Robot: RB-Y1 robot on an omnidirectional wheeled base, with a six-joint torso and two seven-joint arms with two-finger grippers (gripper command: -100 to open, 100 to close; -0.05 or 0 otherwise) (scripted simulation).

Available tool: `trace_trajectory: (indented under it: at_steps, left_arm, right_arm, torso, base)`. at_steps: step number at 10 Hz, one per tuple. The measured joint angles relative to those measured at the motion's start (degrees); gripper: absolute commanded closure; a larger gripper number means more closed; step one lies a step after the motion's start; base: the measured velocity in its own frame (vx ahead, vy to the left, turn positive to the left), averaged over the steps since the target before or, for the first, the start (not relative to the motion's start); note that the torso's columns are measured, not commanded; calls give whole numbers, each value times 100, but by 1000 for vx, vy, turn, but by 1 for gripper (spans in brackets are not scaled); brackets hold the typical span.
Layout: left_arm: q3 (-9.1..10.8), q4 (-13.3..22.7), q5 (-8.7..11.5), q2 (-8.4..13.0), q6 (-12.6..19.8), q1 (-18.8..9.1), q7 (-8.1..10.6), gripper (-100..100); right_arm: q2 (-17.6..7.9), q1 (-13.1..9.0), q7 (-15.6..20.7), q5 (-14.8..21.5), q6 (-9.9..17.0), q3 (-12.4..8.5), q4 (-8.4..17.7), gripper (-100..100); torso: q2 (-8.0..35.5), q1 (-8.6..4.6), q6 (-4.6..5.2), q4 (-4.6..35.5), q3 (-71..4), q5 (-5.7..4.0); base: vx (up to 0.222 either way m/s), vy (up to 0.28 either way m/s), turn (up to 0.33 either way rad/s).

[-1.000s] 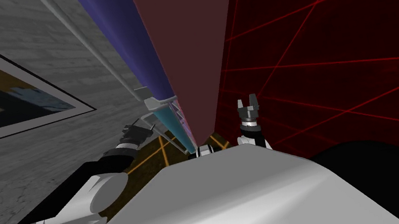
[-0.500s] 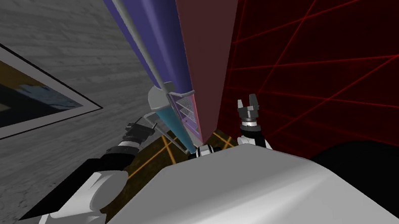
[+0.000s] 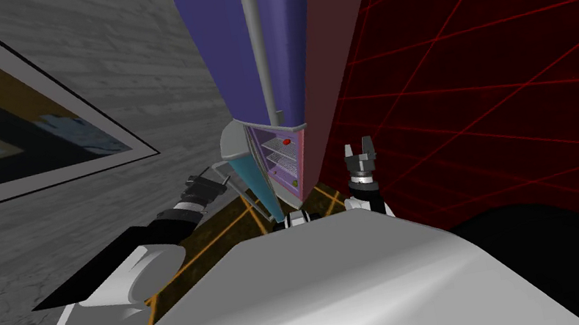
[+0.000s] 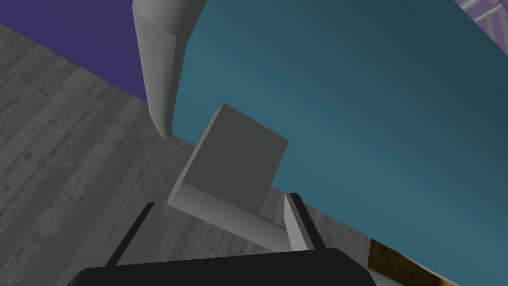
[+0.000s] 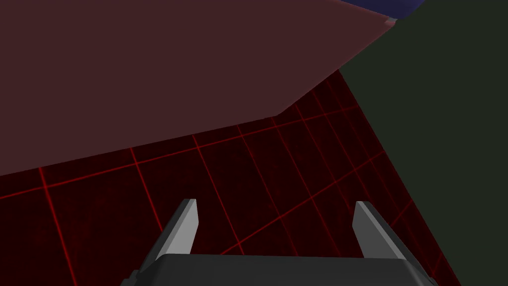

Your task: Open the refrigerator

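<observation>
Left tool [image 4: 220, 200] sits open at handle [image 4: 240, 149] at teal door [image 4: 347, 124] edge; right tool [image 5: 275, 202] wide.

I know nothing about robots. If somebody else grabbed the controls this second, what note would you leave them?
Left claw: open at the grey handle of the teal lower door, as far as its wrist view shows.
Right claw: open, holding nothing, beside the refrigerator's maroon side, facing a red-gridded wall.
Done: the teal lower door stands partly open, and the shelves inside show.
Left: probably swing that door wider by the handle, then let go.
</observation>
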Motion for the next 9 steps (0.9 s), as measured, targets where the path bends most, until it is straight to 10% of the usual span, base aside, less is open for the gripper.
trace_trajectory:
  at_steps: [9]
  left_arm:
    - [-351,-47,328,382,-144,-89,-114,100]
  right_arm:
    - [1,1,0,0,0,1,0,0]
  torso:
    - [11,51,-46,13,4,14]
  base:
    - [-49,279,-99]
